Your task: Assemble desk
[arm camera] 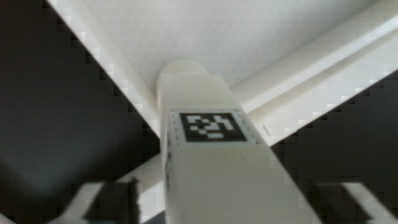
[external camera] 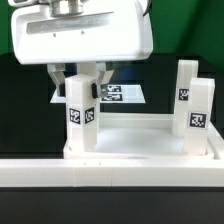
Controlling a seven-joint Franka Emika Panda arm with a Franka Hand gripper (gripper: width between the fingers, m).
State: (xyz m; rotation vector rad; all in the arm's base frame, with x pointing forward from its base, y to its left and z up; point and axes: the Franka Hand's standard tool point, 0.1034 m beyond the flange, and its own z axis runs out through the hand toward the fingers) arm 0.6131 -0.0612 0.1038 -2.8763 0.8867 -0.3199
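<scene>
— Up on the black table (external camera: 20,110), what have we got?

— The desk top (external camera: 140,140) lies flipped, a white tray with its rim up, and legs stand in its corners. One leg (external camera: 81,112) rises at the near corner on the exterior view's left, tag (external camera: 81,114) facing us. Two more legs (external camera: 197,114) stand on the exterior view's right, one just behind the other, both tagged.

— And the hand?

— The gripper (external camera: 80,76) hangs right over that left leg, a finger (external camera: 61,82) on either side of its top. From the wrist view the leg (arm camera: 217,140) runs straight up the middle, and the fingertips (arm camera: 80,200) sit off to each side with dark gaps between them and the leg. So the jaws are parted, about halfway, and they've got hold of nothing.

— Anything crowding it?

— A long white wall (external camera: 110,180) runs across the front, touching the tray's near edge. Behind the tray the marker board (external camera: 125,95) lies flat, partly hidden by the gripper and leg. The arm's big white housing (external camera: 85,30) fills the top and blocks what's behind it.

— Anything inside the tray?

— Only the legs at its corners. In the wrist view the tray's rim (arm camera: 285,70) cuts across at an angle behind the leg.
</scene>
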